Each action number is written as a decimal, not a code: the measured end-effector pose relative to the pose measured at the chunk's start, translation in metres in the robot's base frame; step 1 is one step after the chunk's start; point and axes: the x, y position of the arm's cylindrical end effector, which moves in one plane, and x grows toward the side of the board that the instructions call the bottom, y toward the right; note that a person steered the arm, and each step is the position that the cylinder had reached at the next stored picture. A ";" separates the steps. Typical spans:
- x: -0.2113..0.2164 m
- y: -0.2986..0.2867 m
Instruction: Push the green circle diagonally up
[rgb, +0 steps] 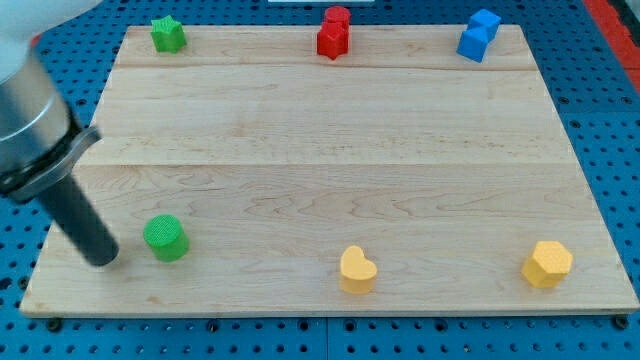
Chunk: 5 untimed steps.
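The green circle (165, 238) is a short green cylinder near the wooden board's bottom left corner. My tip (102, 258) rests on the board just left of it and slightly lower, with a narrow gap between them. The dark rod slants up to the view's left into the grey arm body.
A green star block (167, 34) sits at the top left, a red block (334, 32) at the top middle, a blue block (478, 36) at the top right. A yellow heart (357, 269) and a yellow hexagon (547, 264) lie along the bottom. The board's left edge (60, 230) is close to my tip.
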 end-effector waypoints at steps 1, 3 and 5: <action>0.028 0.011; -0.065 0.038; 0.003 -0.002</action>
